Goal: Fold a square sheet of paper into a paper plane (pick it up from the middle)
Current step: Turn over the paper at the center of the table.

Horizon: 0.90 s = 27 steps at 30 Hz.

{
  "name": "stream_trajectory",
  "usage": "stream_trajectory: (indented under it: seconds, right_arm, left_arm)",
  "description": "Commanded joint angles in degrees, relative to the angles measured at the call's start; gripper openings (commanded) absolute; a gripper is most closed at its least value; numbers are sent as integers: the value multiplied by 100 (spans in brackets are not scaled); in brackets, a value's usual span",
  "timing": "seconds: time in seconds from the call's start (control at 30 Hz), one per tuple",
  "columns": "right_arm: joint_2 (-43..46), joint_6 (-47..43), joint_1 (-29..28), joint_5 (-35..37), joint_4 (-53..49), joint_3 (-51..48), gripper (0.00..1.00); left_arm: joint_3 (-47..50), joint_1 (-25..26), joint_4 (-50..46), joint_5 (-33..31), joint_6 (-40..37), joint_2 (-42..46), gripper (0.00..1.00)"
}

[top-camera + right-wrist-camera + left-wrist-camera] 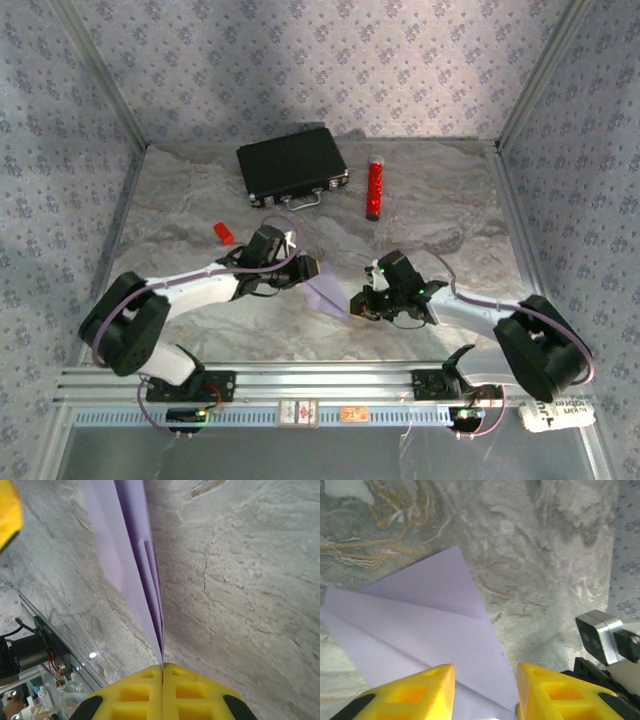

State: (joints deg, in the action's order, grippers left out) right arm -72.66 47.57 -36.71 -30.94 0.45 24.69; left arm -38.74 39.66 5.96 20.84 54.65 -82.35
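1. Top view: the paper (328, 295) sits near the middle of the bench (450, 220), toward its near edge, between the two hands. It is creased into a pointed triangle, not a flat square.
2. Right hand (163, 672): fingers pressed together and pinching the narrow end of the paper. In the right wrist view the folded layers stand on edge and run from the fingertips toward 12 o'clock.
3. Left hand (485, 680): fingers parted by a moderate gap, gripping nothing. The paper lies below and between them and spreads toward 10 o'clock. One crease crosses it from about 9 to 5 o'clock.
4. Key relation, top view: the paper's long axis runs roughly 10 to 4 o'clock. The left hand is at the 10 o'clock (wide) end and the right hand at the 4 o'clock (pointed) end. Only the right hand has a hold.
5. Judgement: folding is partway and this is no finished plane yet. The next move likely depends on the right hand anchoring the point while the left works along that axis. The thin paper could twist or slip from the pinch.
6. The black case (292, 165) at 12 o'clock, the red cylinder (375, 188) at 1 and the small red block (223, 233) at 10 all lie well apart from the paper.
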Motion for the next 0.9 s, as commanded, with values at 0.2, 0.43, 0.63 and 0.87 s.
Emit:
stream_trajectory:
  seconds: [0.2,0.43,0.63,0.87]
  right_arm:
    - [1156,-37,-71,865,-1238,-29,4]
    - [1631,31,-261,1336,-1773,98,4]
    - [1589,-31,-328,1665,-2153,393,4]
    - [1551,-120,-398,2088,-2391,609,4]
  left_arm:
    - [862,-321,-484,-236,-240,1472,35]
    - [1464,-410,-516,-221,-157,2355,35]
    - [1693,-511,-561,-52,-120,2716,35]
    - [1648,-556,-406,151,-157,2535,35]
